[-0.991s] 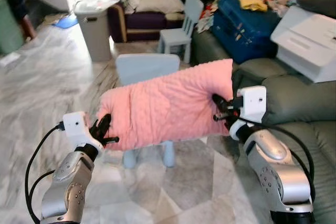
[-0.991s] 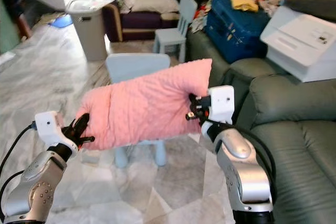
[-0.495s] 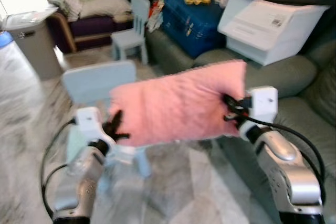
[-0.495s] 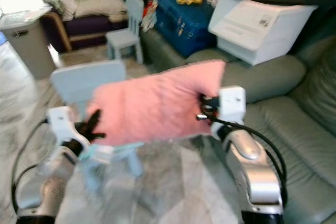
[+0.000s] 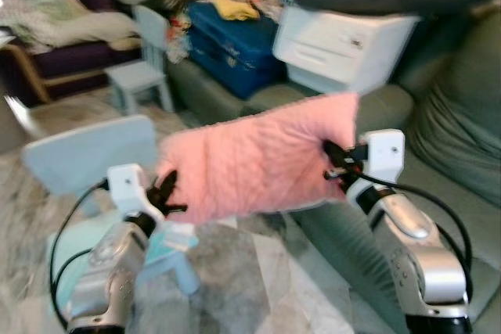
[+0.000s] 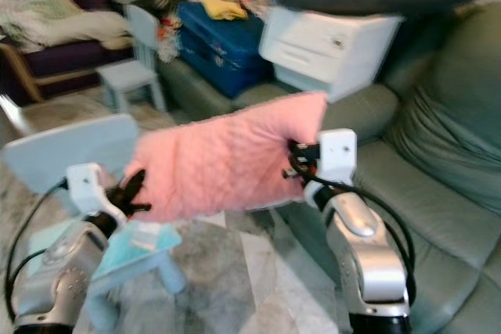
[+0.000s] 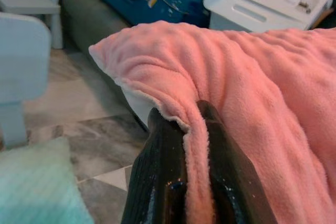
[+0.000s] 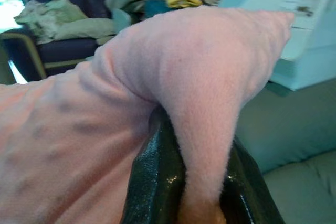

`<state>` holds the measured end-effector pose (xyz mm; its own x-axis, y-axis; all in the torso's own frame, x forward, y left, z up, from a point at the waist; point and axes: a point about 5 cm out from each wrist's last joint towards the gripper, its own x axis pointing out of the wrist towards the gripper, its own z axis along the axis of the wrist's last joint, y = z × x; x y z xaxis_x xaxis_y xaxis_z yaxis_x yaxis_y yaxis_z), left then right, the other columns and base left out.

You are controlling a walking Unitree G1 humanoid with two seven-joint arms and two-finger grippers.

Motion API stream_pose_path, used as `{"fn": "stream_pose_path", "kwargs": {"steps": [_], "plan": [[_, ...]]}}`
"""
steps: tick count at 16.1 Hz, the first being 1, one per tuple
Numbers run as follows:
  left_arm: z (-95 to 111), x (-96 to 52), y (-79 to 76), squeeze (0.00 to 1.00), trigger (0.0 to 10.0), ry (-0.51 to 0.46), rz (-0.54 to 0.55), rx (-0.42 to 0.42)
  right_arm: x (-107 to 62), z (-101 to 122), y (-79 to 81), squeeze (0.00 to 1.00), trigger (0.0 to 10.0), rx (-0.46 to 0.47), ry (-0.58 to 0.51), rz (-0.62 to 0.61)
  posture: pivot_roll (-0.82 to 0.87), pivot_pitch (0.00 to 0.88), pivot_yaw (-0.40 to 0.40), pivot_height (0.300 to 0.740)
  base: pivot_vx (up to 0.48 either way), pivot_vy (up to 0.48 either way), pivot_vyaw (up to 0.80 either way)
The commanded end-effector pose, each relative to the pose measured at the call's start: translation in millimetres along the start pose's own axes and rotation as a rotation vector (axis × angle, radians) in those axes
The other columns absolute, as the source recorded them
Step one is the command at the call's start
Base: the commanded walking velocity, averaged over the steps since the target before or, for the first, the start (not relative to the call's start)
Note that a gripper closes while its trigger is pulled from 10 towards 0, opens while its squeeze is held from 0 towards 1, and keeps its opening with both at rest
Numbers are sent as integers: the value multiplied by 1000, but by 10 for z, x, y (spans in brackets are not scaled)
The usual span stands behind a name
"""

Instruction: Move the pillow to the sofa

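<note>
Left gripper [image 5: 167, 195] raised ahead of the body, its two black fingers [image 7: 168, 171] pinched tight on a fold at one end of the pink quilted fleece pillow [image 5: 258, 163]; just beneath and behind this gripper, a pale blue child's plastic chair [image 5: 90, 154] on the grey marble floor [image 5: 250, 287]; the pillow spans the gap between the two grippers, held off the floor, its far end tilted slightly higher; right gripper [image 5: 335, 163] clamped shut on the opposite end, fleece bulging up between and over its fingers [image 8: 157, 182]; beyond and to the right of this gripper, the grey-green leather sofa [image 5: 438, 138], the pillow not yet resting on it; on the sofa behind the pillow, a white plastic lidded box [image 5: 344, 41], a blue suitcase [image 5: 231, 44] to its left; head views motion-blurred
</note>
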<state>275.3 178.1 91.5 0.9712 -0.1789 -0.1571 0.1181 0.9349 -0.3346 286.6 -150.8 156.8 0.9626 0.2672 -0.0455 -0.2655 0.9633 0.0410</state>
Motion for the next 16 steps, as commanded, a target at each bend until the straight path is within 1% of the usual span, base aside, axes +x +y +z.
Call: {"fn": "stream_pose_path", "kwargs": {"steps": [1, 11, 12, 13, 16], "plan": [[24, 38, -108, 0, 10000, -7, -41, 11, -21, 106, -72, 0, 10000, -19, -41, -21, -68, 0, 11, 740, 480, 0, -800], [-15, 27, -132, 0, 10000, 9, -49, -20, -31, 100, -71, 0, 10000, -15, -37, -22, -68, 0, 9, 740, 474, 0, -800], [-22, 26, -128, 0, 10000, 13, -45, -25, -32, 100, -72, 0, 10000, -15, -38, -23, -68, 0, 11, 740, 428, 0, -531], [-36, 27, -123, 0, 10000, 23, -42, -23, -33, 99, -73, 0, 10000, -15, -39, -23, -68, 0, 11, 740, 277, 270, 0], [-111, 48, -104, 0, 10000, 72, 8, -34, -32, 100, -71, 0, 10000, -18, -39, -25, -69, 0, 9, 740, 0, 0, 0]]}}
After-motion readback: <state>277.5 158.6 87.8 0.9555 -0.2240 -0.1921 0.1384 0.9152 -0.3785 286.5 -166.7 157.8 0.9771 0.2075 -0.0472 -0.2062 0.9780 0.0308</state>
